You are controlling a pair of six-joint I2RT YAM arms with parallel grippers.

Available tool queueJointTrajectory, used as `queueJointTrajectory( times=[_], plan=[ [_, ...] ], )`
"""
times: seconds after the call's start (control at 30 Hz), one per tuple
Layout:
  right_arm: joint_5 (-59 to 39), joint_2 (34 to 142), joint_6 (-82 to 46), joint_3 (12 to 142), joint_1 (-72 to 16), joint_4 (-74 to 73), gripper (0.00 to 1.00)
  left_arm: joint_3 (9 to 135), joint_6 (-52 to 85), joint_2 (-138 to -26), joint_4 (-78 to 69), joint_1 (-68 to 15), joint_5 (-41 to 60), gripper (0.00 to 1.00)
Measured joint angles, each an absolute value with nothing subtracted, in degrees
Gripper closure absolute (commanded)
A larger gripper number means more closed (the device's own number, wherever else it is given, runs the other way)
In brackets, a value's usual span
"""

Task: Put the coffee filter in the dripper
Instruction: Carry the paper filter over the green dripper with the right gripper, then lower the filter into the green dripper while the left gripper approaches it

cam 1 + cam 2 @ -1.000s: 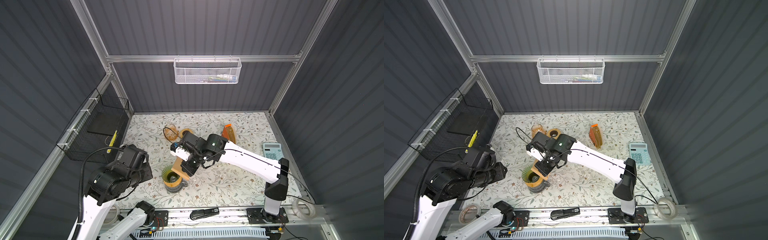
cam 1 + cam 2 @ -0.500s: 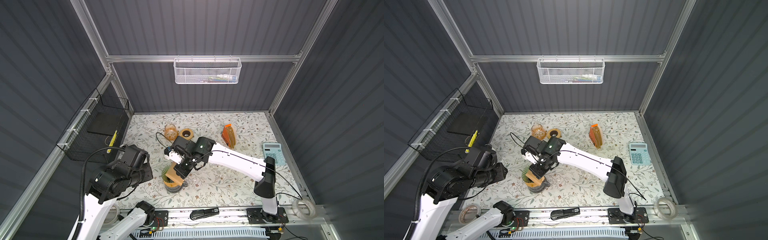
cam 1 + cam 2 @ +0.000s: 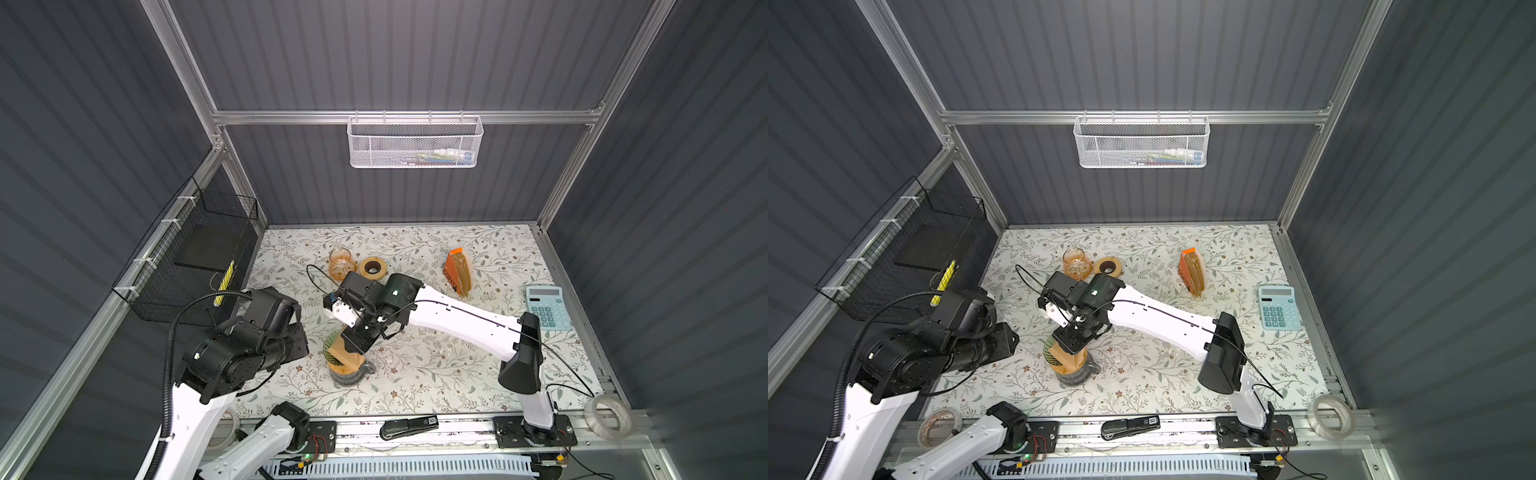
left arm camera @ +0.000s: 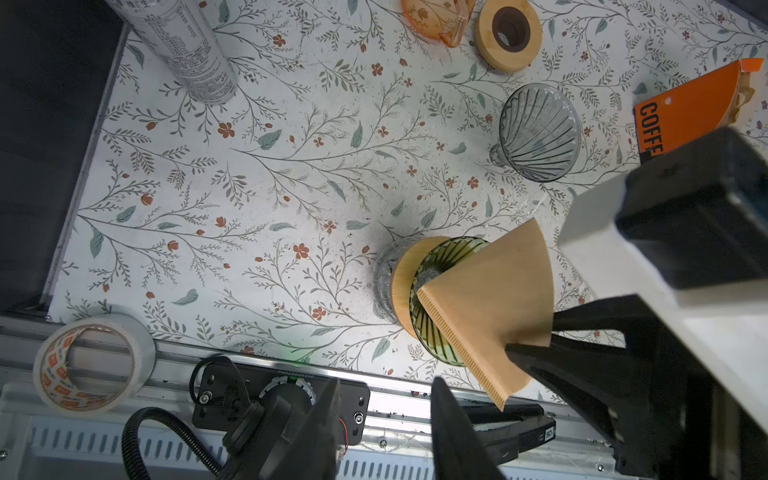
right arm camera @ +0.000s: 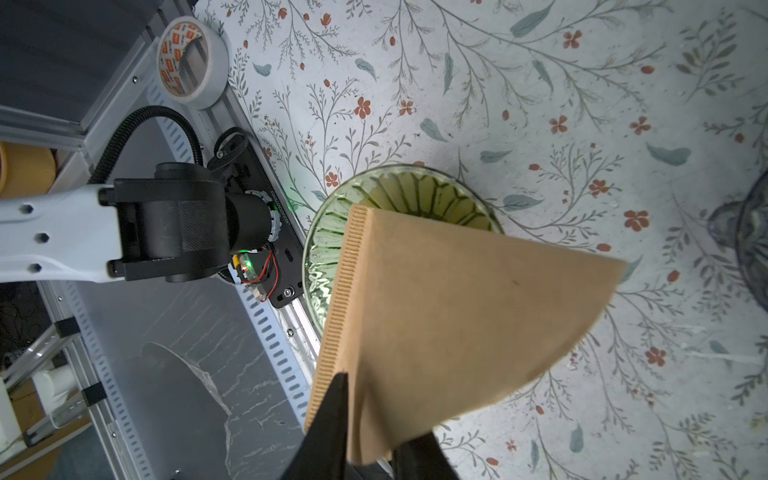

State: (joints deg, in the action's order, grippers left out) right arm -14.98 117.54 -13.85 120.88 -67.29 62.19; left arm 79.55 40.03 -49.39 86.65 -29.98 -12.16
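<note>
**Filter at dripper, right arm**

Right arm: stretched across the middle, right gripper [image 5: 378, 405] pointing down over the dripper [image 5: 415, 191] at the front left of the bench [image 3: 415, 374]. Jaws slightly parted about the upper edge of the filter [image 5: 457, 299], whose point dips into the dripper. Left arm: folded back alongside, left gripper [image 4: 384, 380] apart, empty. Obscured: dripper bowl, largely behind the filter.

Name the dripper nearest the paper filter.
The green dripper, on its wooden collar with the filter over its mouth; the grey dripper sits apart, empty.
</note>
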Motion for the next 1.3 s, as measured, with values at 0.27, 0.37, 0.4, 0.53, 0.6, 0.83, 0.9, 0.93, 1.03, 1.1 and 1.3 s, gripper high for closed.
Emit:
queueJointTrajectory(
  times=[0.27,0.37,0.4,0.53,0.6,0.83,0.9,0.93,1.03,1.1,1.3],
  plan=[
    [-14.8,116.7,-14.3,121.3,-66.9,60.9,0.69,77.5,38.0,-50.5,85.0,-30.0,-9.9,0.63],
    [-15.0,115.7,-14.6,121.3,-66.6,60.0,0.69,76.9,37.7,-51.0,84.4,-30.0,-9.1,0.63],
    [-15.2,115.4,-14.7,121.3,-66.5,59.6,0.69,76.9,37.6,-51.1,84.2,-30.0,-9.1,0.63],
    [-16.0,114.8,-15.0,121.3,-66.3,58.4,0.7,76.9,37.4,-51.4,83.6,-30.0,-8.3,0.64],
    [-16.5,114.8,-15.1,121.1,-66.2,58.1,0.71,76.9,37.0,-51.9,83.3,-30.0,-7.6,0.64],
    [-17.0,110.0,-16.4,113.9,-64.6,55.5,0.71,76.9,35.2,-54.7,81.5,-30.0,-3.3,0.66],
    [-17.0,105.9,-17.4,109.3,-63.2,53.8,0.71,76.9,34.7,-55.9,80.5,-30.0,-2.0,0.66],
    [-17.0,103.6,-18.0,107.0,-62.2,52.9,0.71,76.9,34.4,-56.6,80.0,-30.0,-1.4,0.66],
    [-17.5,96.9,-19.7,100.0,-58.6,49.3,0.71,76.9,33.6,-58.6,78.7,-30.0,0.2,0.66],
    [-17.7,93.7,-21.0,96.2,-56.2,47.2,0.71,76.9,33.1,-59.7,77.8,-30.0,1.1,0.66],
    [-16.4,91.7,-23.1,90.4,-52.1,44.1,0.66,76.9,31.3,-63.9,76.6,-30.1,2.9,0.65]
  ],
)
